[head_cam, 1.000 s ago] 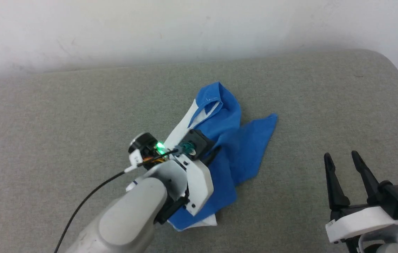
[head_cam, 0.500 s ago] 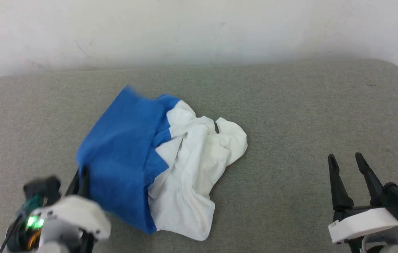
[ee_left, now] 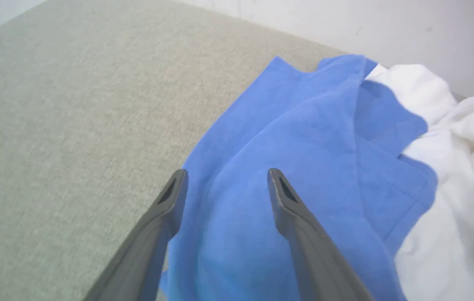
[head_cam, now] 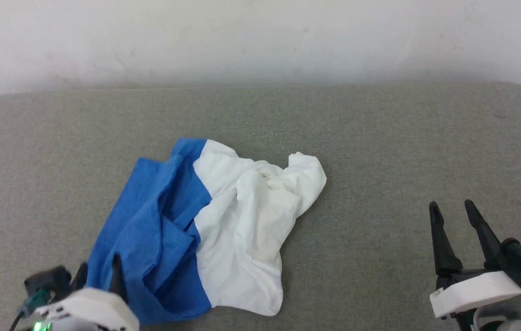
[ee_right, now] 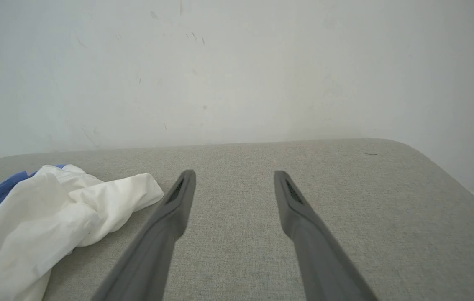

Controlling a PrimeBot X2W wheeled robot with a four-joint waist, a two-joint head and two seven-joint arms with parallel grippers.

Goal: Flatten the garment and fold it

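toward the near left edge of the grey fabric-covered bench (head_cam: 403,138), the soft blue-and-white jersey garment (head_cam: 242,220) lies rumpled and only partly spread, so flattening is unfinished and folding not yet begun. the left gripper (head_cam: 99,263) stands spread over its blue corner, pinching nothing. the right gripper (head_cam: 451,204), also spread, hovers well apart near the right edge.

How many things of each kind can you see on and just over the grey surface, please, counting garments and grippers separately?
Garments: 1, the blue and white garment, lying crumpled on the grey surface.
Grippers: 2, the left gripper over the blue part and the right gripper off to the side, both open.
Total: 3.
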